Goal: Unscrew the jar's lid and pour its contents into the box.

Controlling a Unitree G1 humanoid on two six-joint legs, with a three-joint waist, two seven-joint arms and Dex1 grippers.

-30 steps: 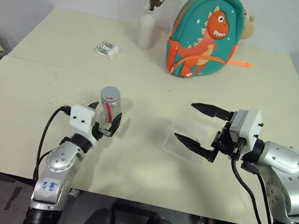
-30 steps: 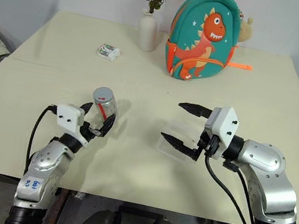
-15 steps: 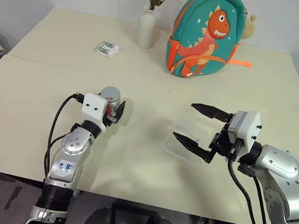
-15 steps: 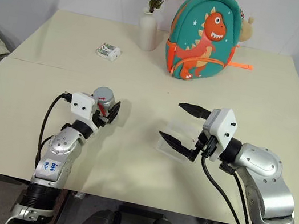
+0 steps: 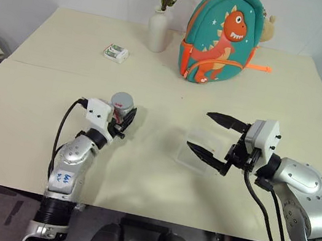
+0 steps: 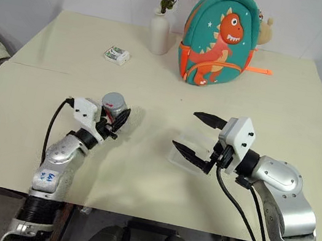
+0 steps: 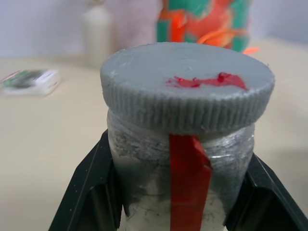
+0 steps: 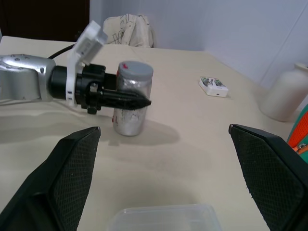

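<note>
Grey and ridged, the lid point(image 7: 187, 86) sits on the jar point(image 5: 122, 108), a red smear across its top and a red strip running down the silvery glass beneath. The jar stands upright on the cream counter point(image 5: 39, 105), left of centre in the head views, and the left gripper point(image 5: 122, 120) has its black fingers point(image 7: 91, 192) pinching the jar's body from both sides below the lid. Right of centre, the right gripper point(image 5: 215, 139) hangs well above the counter with its fingers point(image 8: 72, 163) spread wide, holding nothing, over the clear box point(image 6: 187, 156). Toward the upper part of the frame stand a white vase point(image 5: 158, 29), a dinosaur backpack point(image 5: 223, 35) and a small white packet point(image 5: 115, 53).
</note>
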